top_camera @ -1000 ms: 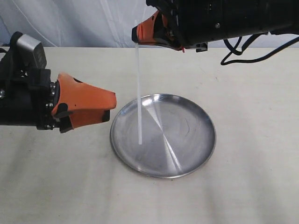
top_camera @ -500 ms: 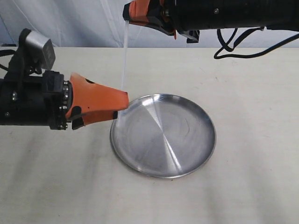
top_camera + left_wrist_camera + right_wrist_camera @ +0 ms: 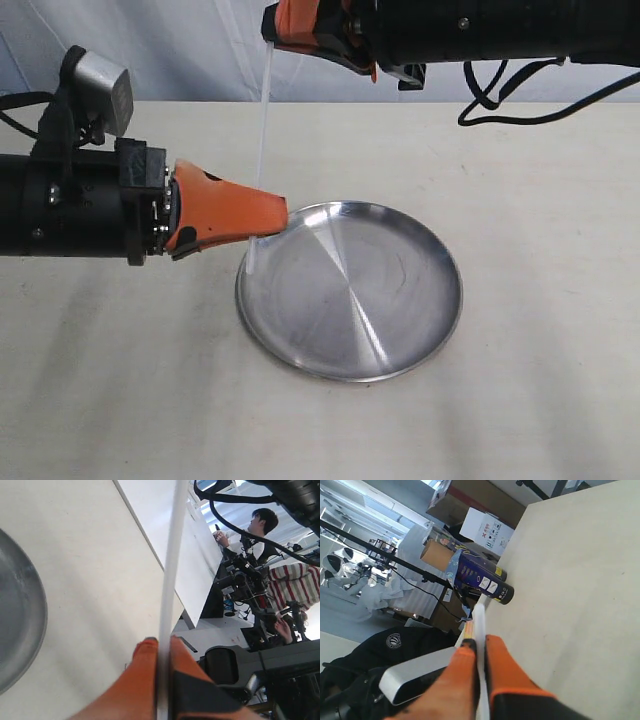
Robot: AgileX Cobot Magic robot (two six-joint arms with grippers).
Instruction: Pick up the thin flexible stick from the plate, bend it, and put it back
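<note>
Left orange pincer and right orange pincer, we find, clamp the thin translucent plastic rod over the round silver metal plate edge.

Robotics lab with a data-collection bench. Landmark: cream table.

- Behind table's far edge: white cloth backdrop.
- Above table's far side: loose black cables hanging from arm hardware.
- Beyond table's edge, left wrist view: dark-haired person beside more black robot hardware; striped cloth near it.
- Off table's side, right wrist view: white carton, brown carton, blue-wrapped cardboard tube, black stand poles, person in black logo shirt.
</note>
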